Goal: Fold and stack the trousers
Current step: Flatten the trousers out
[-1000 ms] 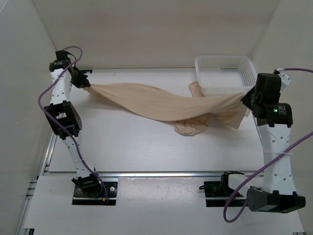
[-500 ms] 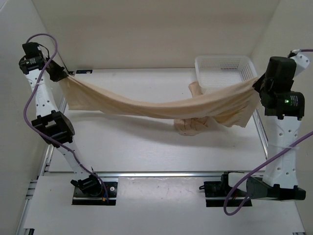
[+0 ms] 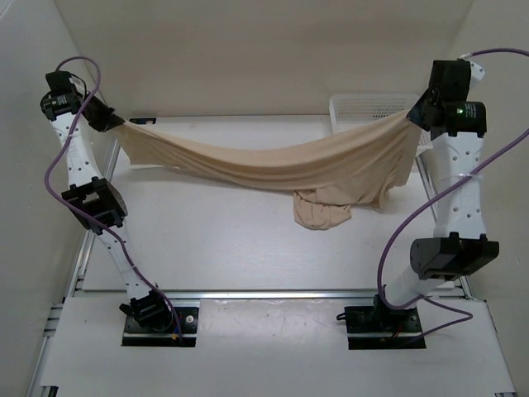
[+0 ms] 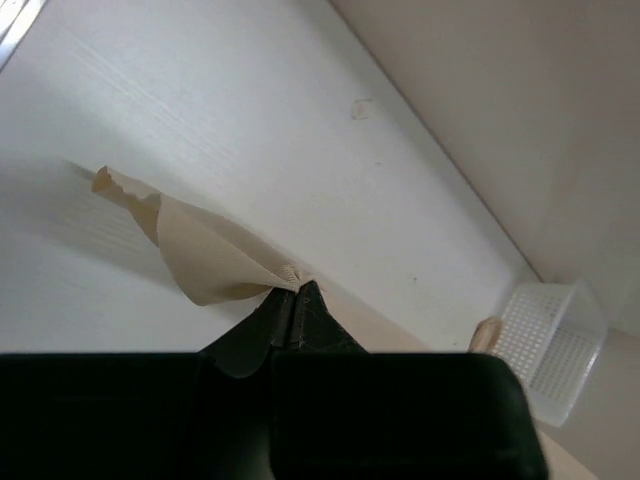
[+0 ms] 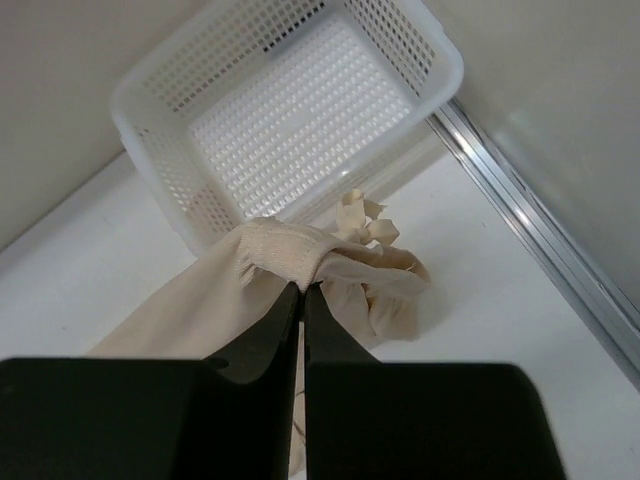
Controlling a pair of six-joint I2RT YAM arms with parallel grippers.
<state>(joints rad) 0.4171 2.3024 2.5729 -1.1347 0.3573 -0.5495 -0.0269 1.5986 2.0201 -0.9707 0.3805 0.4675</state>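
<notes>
Stretching the trousers out above the table

The left gripper (image 3: 113,124) and right gripper (image 3: 413,114) are each pinching an end of the trousers (image 3: 273,165), which are sagging between them across the far half of the table (image 3: 207,240), one bunch trailing on it near the basket (image 3: 368,103); pulling evenly apart, then lowering flat, looks wise.

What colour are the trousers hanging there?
The trousers are plain beige, with no pattern; the top view shows it best.

No readable text or labels show anywhere.
</notes>
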